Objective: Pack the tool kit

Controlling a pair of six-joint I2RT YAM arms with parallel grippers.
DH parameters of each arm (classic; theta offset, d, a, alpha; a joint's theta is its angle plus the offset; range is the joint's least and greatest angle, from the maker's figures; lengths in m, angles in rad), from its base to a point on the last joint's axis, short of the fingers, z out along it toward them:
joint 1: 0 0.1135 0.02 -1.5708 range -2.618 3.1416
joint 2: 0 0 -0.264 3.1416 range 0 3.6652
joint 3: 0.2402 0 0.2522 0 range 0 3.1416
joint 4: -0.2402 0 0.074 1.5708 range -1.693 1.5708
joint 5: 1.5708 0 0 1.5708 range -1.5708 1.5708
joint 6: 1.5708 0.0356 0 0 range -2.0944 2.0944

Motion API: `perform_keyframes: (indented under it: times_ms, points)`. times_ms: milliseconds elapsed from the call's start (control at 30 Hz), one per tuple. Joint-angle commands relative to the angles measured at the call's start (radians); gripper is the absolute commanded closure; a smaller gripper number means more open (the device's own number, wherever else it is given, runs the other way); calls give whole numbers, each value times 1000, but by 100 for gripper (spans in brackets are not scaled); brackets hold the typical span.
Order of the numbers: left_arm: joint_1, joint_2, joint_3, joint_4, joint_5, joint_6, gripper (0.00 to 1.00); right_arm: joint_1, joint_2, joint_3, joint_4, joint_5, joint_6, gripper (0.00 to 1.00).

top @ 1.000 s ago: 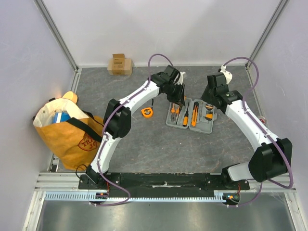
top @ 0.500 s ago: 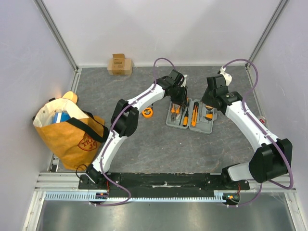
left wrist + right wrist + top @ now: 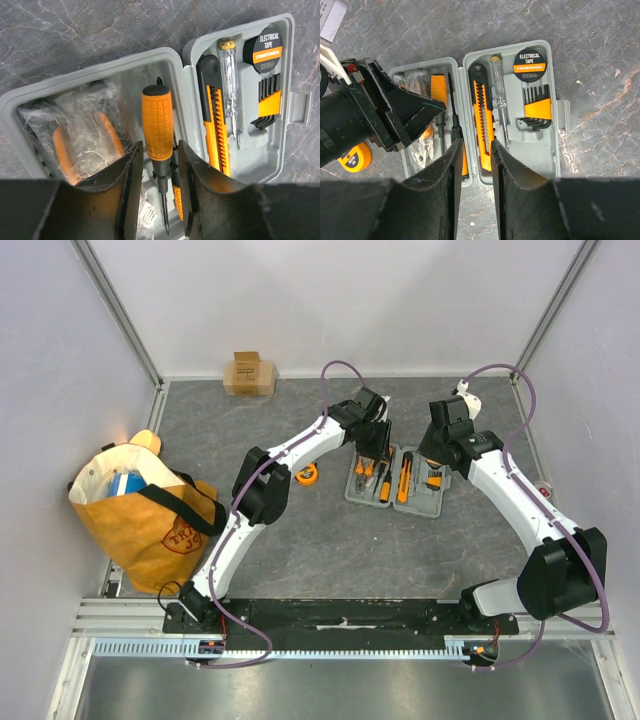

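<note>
The grey tool case (image 3: 437, 502) lies open on the mat. In the left wrist view its left half (image 3: 170, 60) holds plastic-wrapped pliers (image 3: 85, 135) and an orange-handled screwdriver (image 3: 157, 122). The right half holds a utility knife (image 3: 212, 125), a clear tester screwdriver (image 3: 230, 85), electrical tape (image 3: 267, 50) and hex keys (image 3: 269, 102). My left gripper (image 3: 159, 145) is open, its jaws either side of the screwdriver's shaft. My right gripper (image 3: 476, 142) is open and empty above the case's hinge (image 3: 461, 100). An orange tape measure (image 3: 307, 474) lies on the mat left of the case.
A small brown cardboard box (image 3: 249, 373) stands at the back wall. A yellow-orange bag (image 3: 140, 515) sits at the left edge. White walls close the mat on three sides. The two grippers are close together over the case.
My left gripper has moved down, over the case's left half. The right arm has shifted only slightly.
</note>
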Motion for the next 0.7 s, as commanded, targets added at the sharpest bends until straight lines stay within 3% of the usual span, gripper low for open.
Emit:
perform_keyframes:
  times_ms: [0, 100, 267, 467, 667]
  points:
    - [0, -4, 46, 7, -36, -31, 57, -4, -12, 1, 3, 1, 13, 65]
    - [0, -13, 54, 12, -35, -36, 51, -2, -13, 0, 3, -1, 13, 64]
    - [0, -47, 52, 12, -28, -45, 51, -6, -16, 4, 4, -2, 10, 64]
    - [0, -139, -7, 6, 19, -80, 65, -4, 8, 23, 7, -15, 1, 64]
    - [-2, -251, -182, -16, 93, -140, 76, -1, 83, 52, 38, -104, -33, 65]
